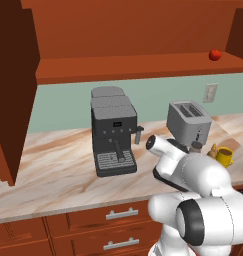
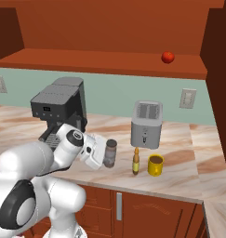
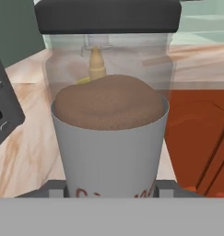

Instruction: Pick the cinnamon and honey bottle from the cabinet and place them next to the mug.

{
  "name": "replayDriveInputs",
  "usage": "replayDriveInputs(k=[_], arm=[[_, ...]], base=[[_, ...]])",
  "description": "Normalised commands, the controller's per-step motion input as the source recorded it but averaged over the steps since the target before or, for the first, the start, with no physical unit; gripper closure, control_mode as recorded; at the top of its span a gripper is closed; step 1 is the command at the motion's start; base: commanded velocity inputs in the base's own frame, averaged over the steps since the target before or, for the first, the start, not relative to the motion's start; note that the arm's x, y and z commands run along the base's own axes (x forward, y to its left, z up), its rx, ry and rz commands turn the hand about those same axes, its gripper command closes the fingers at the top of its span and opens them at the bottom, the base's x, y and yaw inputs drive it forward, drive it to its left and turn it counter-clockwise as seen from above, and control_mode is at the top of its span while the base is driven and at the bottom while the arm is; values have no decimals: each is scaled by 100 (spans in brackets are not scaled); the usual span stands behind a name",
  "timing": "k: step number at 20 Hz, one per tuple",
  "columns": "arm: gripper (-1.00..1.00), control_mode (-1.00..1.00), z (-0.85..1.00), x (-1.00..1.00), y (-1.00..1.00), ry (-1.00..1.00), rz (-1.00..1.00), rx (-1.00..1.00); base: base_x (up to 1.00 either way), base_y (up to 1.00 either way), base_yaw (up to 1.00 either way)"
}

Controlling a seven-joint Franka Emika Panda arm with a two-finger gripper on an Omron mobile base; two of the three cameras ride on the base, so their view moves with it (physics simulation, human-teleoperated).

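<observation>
We see the large reddish-brown wooden wall cabinet (image 2: 109, 62) above the marble counter (image 1: 53, 170). Our two-finger gripper (image 2: 104, 157) is clamped on the tall grey cylindrical cinnamon shaker with a dark cap (image 2: 110, 153), upright at counter level. Just beside it stands the small amber honey bottle with a yellow cap (image 2: 136, 162), next to the bright yellow mug (image 2: 155, 165).

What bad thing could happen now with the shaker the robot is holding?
1. The gripper holds the cinnamon close to the honey bottle. Moving it nearer could tip that slim bottle into the mug.
2. They stand near the counter front edge, so a knocked bottle might roll off.
3. If the shaker's base is not down on the counter, letting go could topple it.
</observation>
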Motion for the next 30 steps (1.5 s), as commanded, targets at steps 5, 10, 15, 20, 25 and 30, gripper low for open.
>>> replayDriveInputs(k=[5,10,15,20,25,30], arm=[[100,-100,-4,0,0,0,-6,-3],[100,-100,-2,0,-1,0,-6,-5],[100,-100,0,0,-7,0,-2,-6],[100,-100,0,0,-16,0,0,-3],[100,-100,0,0,-2,0,0,0],[100,-100,-8,0,0,1,0,0]], base=[[0,0,0],[0,0,0],[0,0,0],[0,0,0],[0,0,0],[0,0,0]])
